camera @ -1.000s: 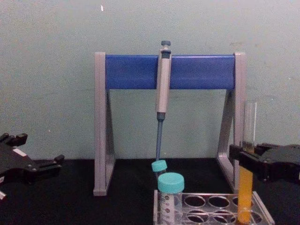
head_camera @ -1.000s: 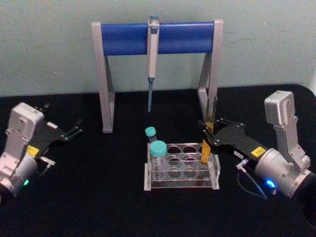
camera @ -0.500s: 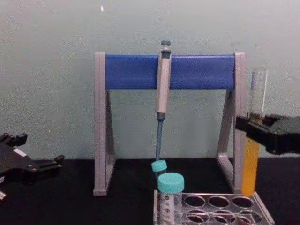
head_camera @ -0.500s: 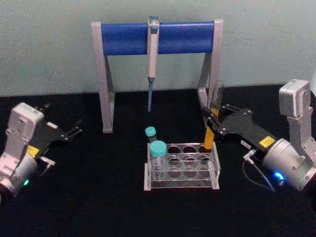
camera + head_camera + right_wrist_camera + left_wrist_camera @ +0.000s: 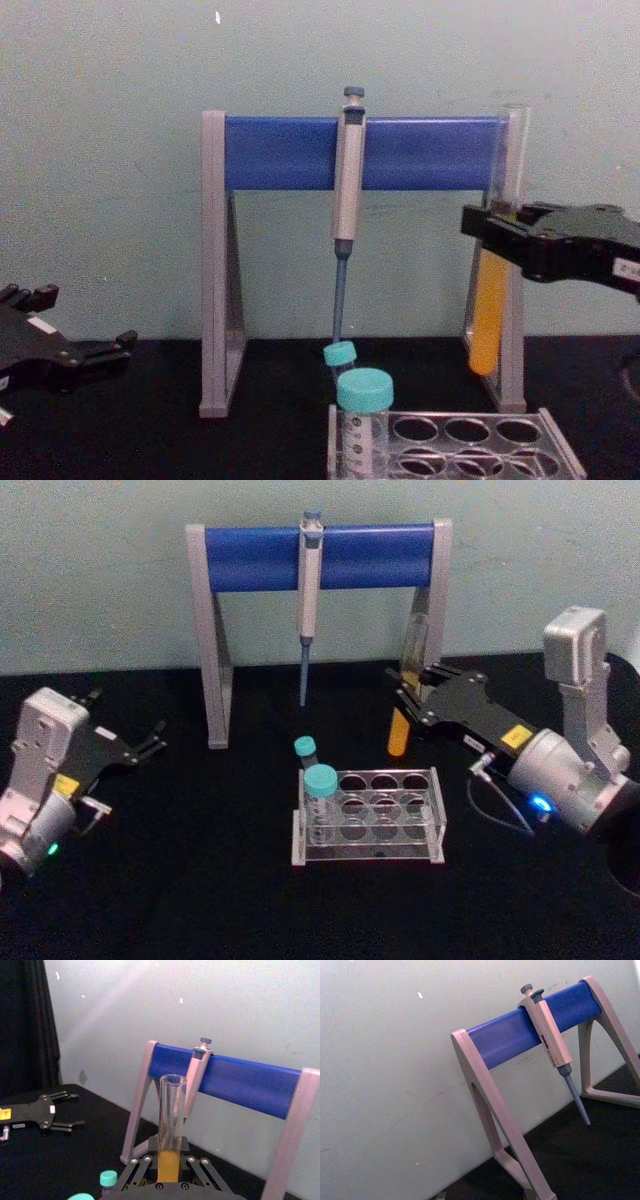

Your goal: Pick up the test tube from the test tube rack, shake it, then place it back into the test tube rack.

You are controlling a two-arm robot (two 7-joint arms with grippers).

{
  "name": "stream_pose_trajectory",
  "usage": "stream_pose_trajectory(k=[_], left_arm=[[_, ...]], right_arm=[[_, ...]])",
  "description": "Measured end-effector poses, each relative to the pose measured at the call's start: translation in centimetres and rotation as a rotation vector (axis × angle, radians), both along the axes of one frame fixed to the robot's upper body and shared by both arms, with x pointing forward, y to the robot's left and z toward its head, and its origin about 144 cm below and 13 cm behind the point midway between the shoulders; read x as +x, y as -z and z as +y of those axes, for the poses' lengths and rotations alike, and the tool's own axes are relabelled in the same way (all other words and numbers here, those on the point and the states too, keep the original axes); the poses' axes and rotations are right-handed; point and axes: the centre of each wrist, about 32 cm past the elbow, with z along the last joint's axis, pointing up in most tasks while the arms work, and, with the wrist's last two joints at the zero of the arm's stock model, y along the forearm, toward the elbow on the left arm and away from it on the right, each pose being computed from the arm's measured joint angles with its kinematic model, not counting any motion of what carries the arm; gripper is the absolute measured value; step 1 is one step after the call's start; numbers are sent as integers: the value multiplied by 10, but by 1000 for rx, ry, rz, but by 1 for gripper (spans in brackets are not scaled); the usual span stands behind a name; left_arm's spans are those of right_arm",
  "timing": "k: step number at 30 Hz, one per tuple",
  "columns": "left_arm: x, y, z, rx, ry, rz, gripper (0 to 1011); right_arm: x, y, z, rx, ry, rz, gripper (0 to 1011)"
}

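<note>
Above the rack [image 5: 438, 816], right gripper [image 5: 405, 702] holds test tube [image 5: 398, 734].

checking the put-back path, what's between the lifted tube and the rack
Nothing: in the head and chest views the stretch from the tube in the right gripper down to the rack is bare.

Your right arm reaches in from the right with its wrist roughly level. Your right gripper [image 5: 405, 695] hangs above the table, fingers clamped on the test tube [image 5: 487, 310] (gripped near mid-length, upright). Your left arm sits parked low on the left, the left gripper [image 5: 79, 1109] pointing inward, fingers spread apart.
</note>
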Motion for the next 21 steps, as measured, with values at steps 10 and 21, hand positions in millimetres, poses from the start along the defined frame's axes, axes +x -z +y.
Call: stream_pose_trajectory(k=[10,21], left_arm=[[0,0,0,0,0,0,1001],[0,0,0,0,0,0,1001]], right_arm=[[14,0,12,13,-40,10,232],[22,2,10,20,-3,1,232]])
